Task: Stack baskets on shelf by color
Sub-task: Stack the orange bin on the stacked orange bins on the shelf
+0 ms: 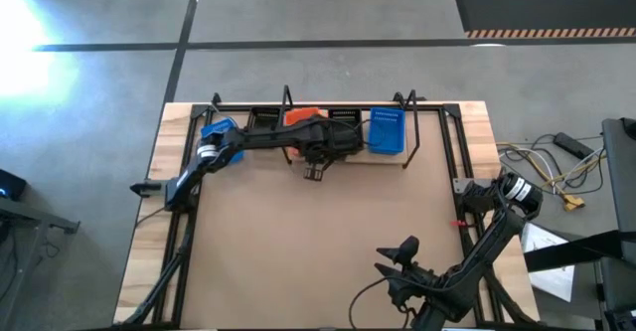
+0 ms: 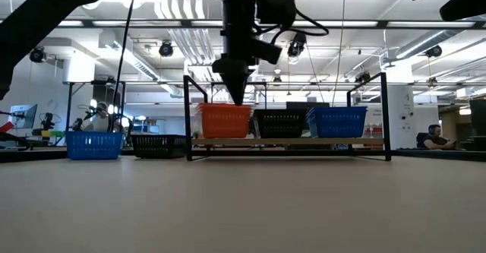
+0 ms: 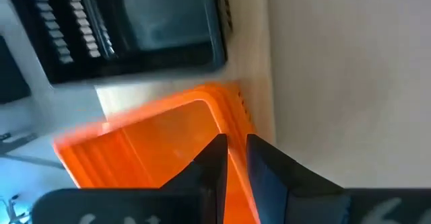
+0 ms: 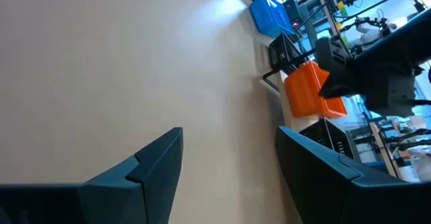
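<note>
Here, from above, the left claw point(image 1: 314, 172) hangs at the front edge of the light wooden shelf with black wire posts point(image 1: 437, 122), over the orange perforated plastic basket point(image 1: 301, 117); the right claw point(image 1: 395, 254) waits well apart, spread wide. At surface height, the left claw's tip meets that basket's rim, left of the black basket point(image 2: 280, 122) and blue basket point(image 2: 336, 121) on the same shelf. From the left wrist, its fingers point(image 3: 213, 163) pinch the orange rim's thin edge, nearly closed.

The left arm hides most of the orange basket point(image 1: 301, 118) from above.
</note>
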You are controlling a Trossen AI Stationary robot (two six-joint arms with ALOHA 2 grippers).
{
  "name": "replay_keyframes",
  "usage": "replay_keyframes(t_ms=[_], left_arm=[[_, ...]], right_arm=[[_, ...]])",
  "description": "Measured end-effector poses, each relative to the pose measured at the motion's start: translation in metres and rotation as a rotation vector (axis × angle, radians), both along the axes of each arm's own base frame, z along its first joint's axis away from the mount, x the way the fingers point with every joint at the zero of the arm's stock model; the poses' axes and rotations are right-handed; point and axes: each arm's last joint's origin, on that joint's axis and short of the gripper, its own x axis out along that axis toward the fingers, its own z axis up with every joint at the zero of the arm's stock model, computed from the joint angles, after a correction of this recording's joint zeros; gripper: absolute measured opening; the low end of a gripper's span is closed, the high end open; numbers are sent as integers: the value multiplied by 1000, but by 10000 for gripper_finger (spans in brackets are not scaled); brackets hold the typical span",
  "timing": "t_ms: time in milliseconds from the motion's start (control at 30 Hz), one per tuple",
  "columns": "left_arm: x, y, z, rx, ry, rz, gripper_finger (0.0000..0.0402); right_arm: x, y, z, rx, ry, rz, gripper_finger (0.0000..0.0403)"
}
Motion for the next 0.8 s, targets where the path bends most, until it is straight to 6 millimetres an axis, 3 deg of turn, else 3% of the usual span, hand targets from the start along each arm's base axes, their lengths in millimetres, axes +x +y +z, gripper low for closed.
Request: replay_keyframes(t_ms=[333, 567, 800], left_arm=[[3, -2, 2, 14, 17, -97, 38], [-1, -2, 15, -3, -66, 4, 44], [-11, 14, 26, -187, -223, 253, 126]], right_arm=[[0, 0, 0, 1, 3, 0, 227], [0, 0, 0, 7, -1, -4, 227], [0, 0, 0, 12, 1, -6, 227]])
